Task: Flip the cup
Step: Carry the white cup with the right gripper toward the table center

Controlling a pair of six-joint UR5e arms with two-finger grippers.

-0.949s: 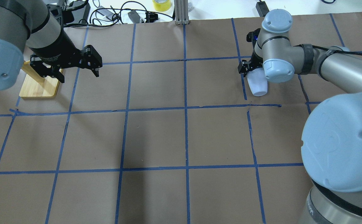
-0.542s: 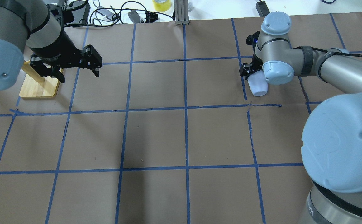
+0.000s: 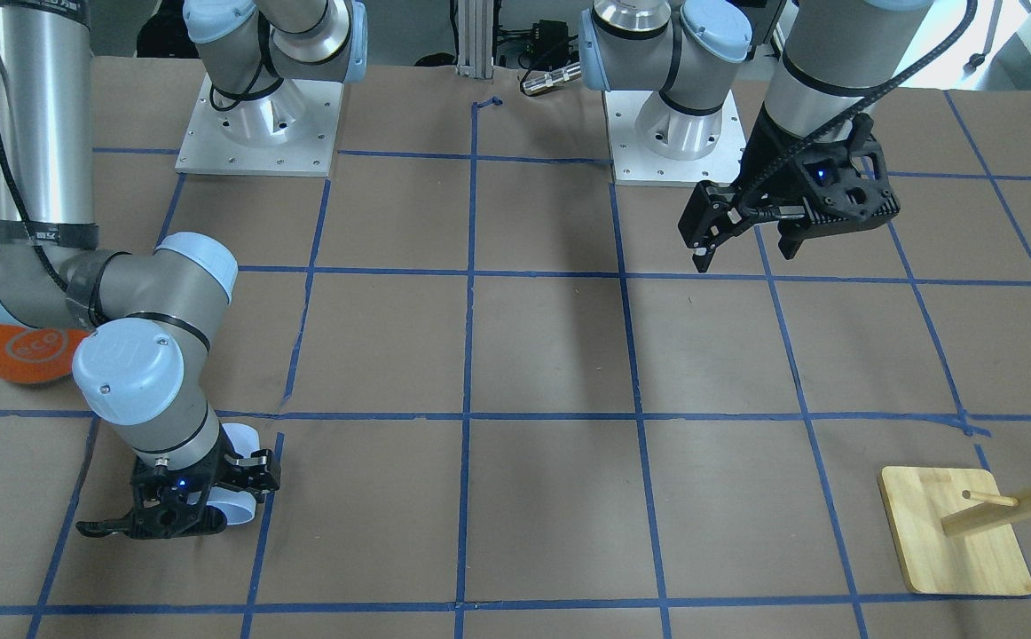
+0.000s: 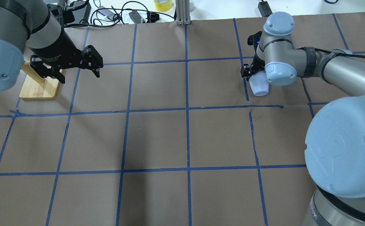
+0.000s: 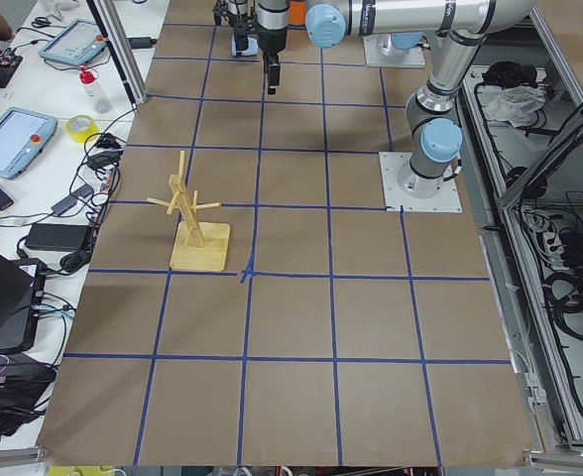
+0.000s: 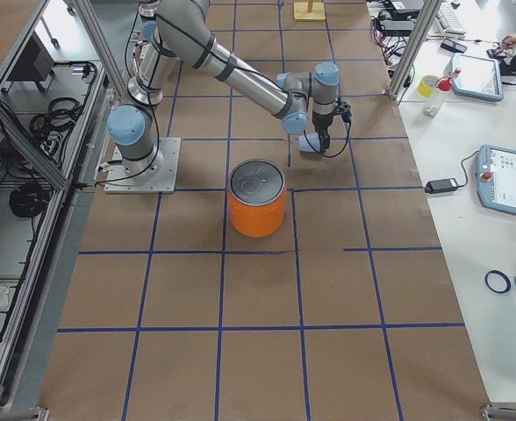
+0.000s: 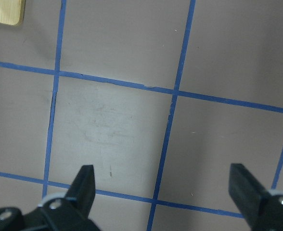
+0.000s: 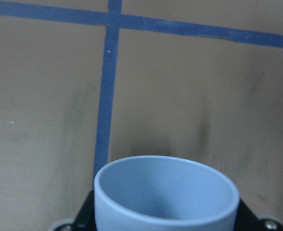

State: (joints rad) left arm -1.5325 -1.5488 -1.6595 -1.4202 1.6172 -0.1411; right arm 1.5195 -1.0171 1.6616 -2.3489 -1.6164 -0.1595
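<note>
Front view: the right gripper [image 3: 218, 493] is clamped on the tilted cup [image 3: 240, 437], far across the bench [image 3: 551, 355] from the wooden rack [image 3: 941, 541]; the left gripper [image 3: 743, 253] hangs spread open, nearer that rack. Right wrist view: the cup's open mouth fills the lower frame.

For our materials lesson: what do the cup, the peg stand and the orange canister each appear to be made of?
The cup looks like plastic: pale blue-white, smooth matte wall, no glare. The peg stand is wood, probably unpainted: pale yellow with faint grain. The orange canister has a glossy body of unclear material; its lid looks like metal, shiny silver.
</note>
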